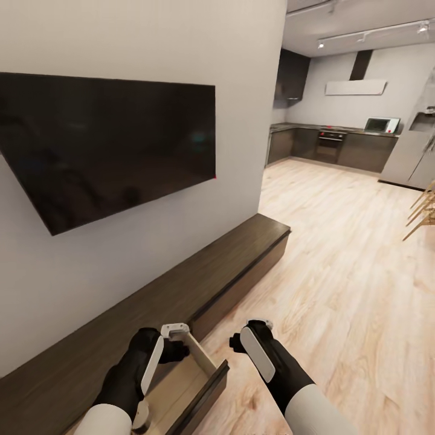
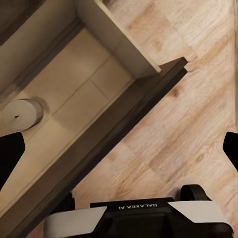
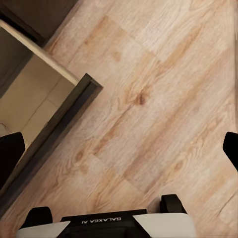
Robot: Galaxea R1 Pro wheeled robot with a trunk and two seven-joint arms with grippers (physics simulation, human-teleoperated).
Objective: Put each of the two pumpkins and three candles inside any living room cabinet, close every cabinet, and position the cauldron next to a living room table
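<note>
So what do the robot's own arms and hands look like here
Both arms are black near the wrist with white shells further back. The left hand and right hand carry white panels. In the left wrist view, a black plate reads GALAXEA AI between white covers. No loose cables visible.

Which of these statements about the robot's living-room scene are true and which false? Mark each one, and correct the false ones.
1. The cabinet has a drawer pulled out. True.
2. A candle lies in the open drawer. True.
3. The left gripper is clamped on a pumpkin. False: its fingers are spread wide and hold nothing.
4. The right gripper hangs over bare wooden floor beside the drawer front. True.
5. The television stands on the cabinet top. False: it is mounted on the wall above it.
</note>
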